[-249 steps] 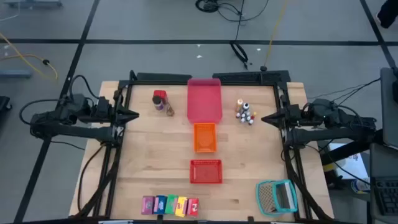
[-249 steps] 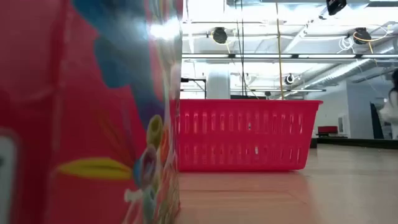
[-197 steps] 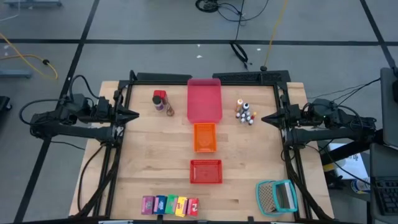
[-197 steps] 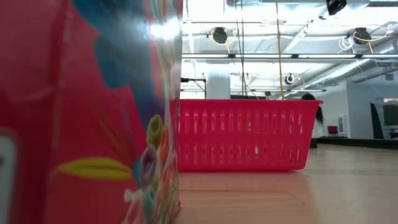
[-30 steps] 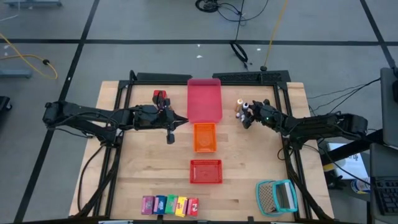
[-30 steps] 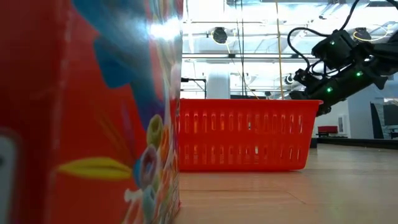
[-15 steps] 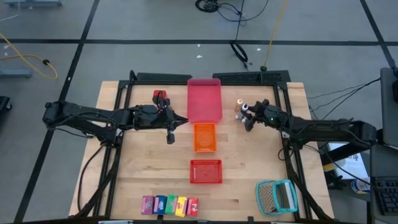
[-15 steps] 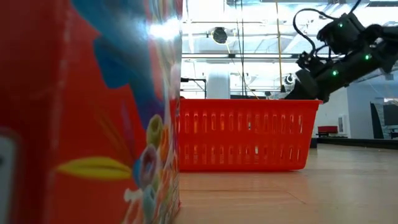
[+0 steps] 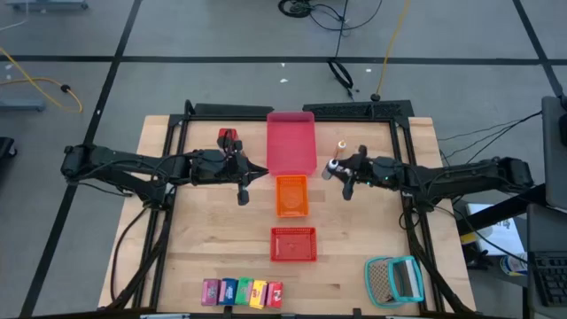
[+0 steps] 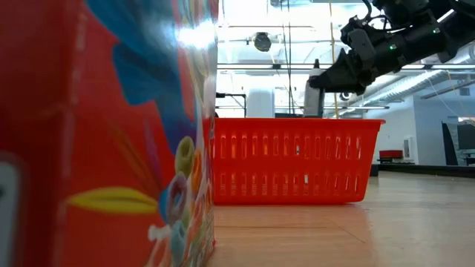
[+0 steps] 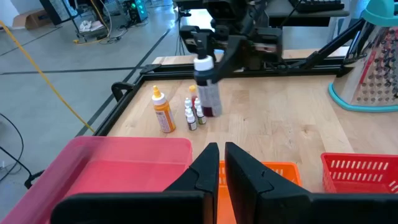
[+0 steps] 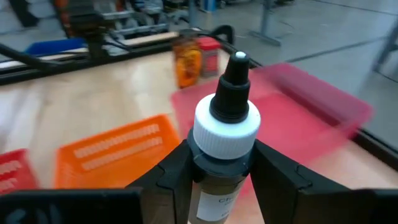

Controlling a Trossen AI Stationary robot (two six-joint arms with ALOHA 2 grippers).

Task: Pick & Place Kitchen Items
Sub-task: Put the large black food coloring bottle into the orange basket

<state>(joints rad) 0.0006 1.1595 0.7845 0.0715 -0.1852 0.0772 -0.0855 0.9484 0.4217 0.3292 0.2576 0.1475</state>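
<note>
White-capped bottle (image 12: 225, 140) newly lifted, between right fingers (image 12: 283, 177).

A robotics lab or test hall is showing here, not a real kitchen: the wooden worktop (image 9: 213, 239) is standing on a dark metal frame (image 9: 230, 110) on a grey floor (image 9: 177, 80) marked with dark lines. Cables (image 9: 35, 75) are trailing across that floor, and exposed pipes and ducts (image 10: 297, 70) are running under a bright ceiling, with more equipment (image 11: 93, 15) standing beyond.
</note>
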